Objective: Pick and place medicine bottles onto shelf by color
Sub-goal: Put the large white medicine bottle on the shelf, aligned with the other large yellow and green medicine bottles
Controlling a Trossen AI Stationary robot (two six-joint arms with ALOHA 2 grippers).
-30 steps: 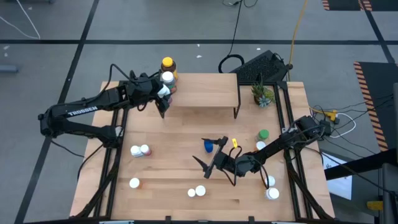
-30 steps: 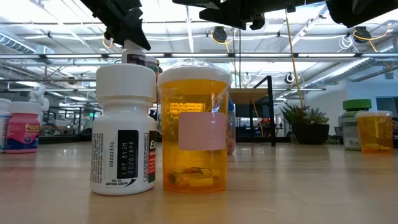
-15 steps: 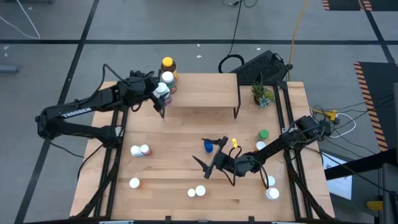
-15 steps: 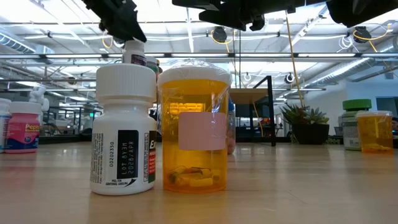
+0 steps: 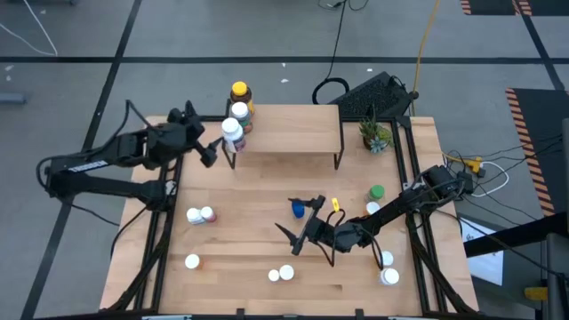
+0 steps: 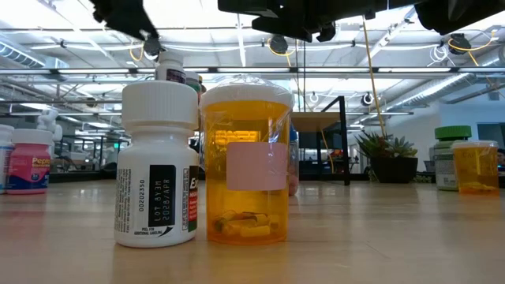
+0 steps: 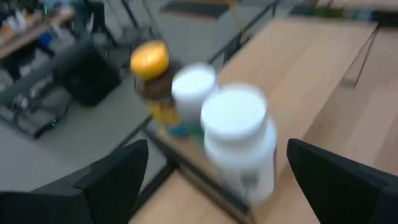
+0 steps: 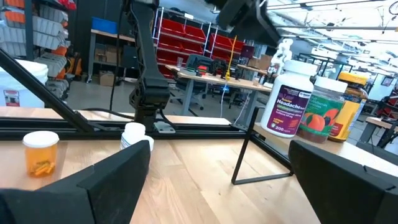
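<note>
robotics lab (red storage racks (image 8: 214, 45) behind)

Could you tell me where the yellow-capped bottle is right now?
In the high view the yellow-capped bottle stands at the shelf's far left corner, beside two white-capped bottles; the left gripper is open nearby.

The worktop (image 5: 258, 231) is pale wood with a smooth, faintly satin face that shows soft reflections in the low view. The shelf (image 5: 293, 129) has the same light wood on thin, dark matt metal legs. The nearest white bottle (image 6: 156, 164) is opaque matt plastic with a ribbed cap and a printed paper label. Beside it, the orange bottle (image 6: 246, 162) is clear, glossy amber plastic with a blank pale label. Both arms look like dark, matt plastic or metal.
</note>
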